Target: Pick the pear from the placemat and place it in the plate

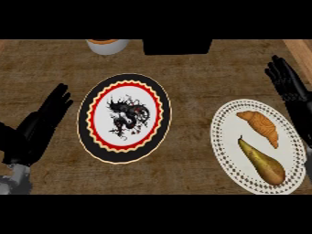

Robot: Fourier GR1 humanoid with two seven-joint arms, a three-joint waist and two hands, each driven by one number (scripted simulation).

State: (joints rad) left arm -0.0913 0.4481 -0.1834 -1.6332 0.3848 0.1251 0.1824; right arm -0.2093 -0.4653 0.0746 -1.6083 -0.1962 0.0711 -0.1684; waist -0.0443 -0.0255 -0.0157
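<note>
Two open hands, left hand (40,125), right hand (294,93), flanking plate (89,114), pear (261,160)

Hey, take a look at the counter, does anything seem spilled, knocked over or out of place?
Nothing stands out. The pear and a croissant lie side by side on the white placemat, apart from each other. The black-rimmed plate sits flat with nothing on it. Both hands, left and right, are open, touching nothing.
</note>
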